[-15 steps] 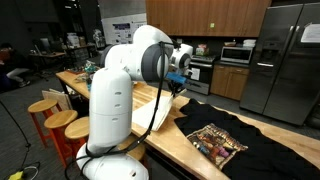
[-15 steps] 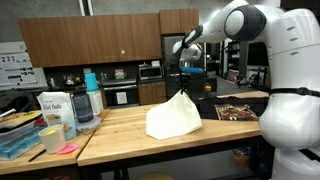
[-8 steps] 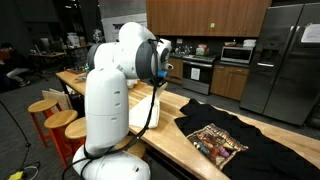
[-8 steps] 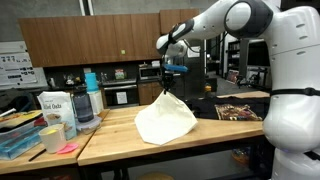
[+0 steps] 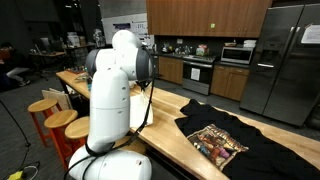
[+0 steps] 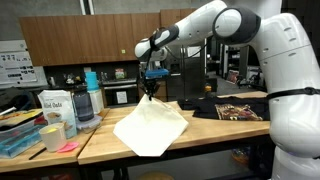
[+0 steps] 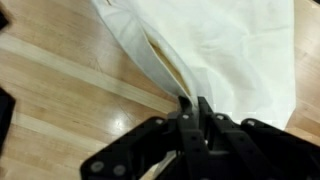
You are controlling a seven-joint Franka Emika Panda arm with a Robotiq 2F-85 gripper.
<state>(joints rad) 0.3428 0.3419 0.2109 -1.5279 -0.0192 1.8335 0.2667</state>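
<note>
The end effector [image 6: 150, 90] is clamped on a small pinch of the white cloth [image 6: 150, 130], jaws almost together. The wrist view shows the cloth [image 7: 235, 50] gathered into a fold that runs straight into the end effector [image 7: 192, 108]. The cloth hangs from that pinch like a tent, its lower part spread on the wooden surface [image 6: 100, 135] near the front edge. Whether the lowest corner hangs over that edge I cannot tell. A black printed shirt [image 6: 235, 108] lies flat just beside it, and jars [image 6: 55, 108] stand close by on the other side. With so little fabric in the grip, handling it well probably means slow, even motion, since a jerk could pull the fold free. It also helps to hold enough height that the trailing part slides flat instead of bunching — and to steer the loose hem clear of the shirt and the jars.
</note>
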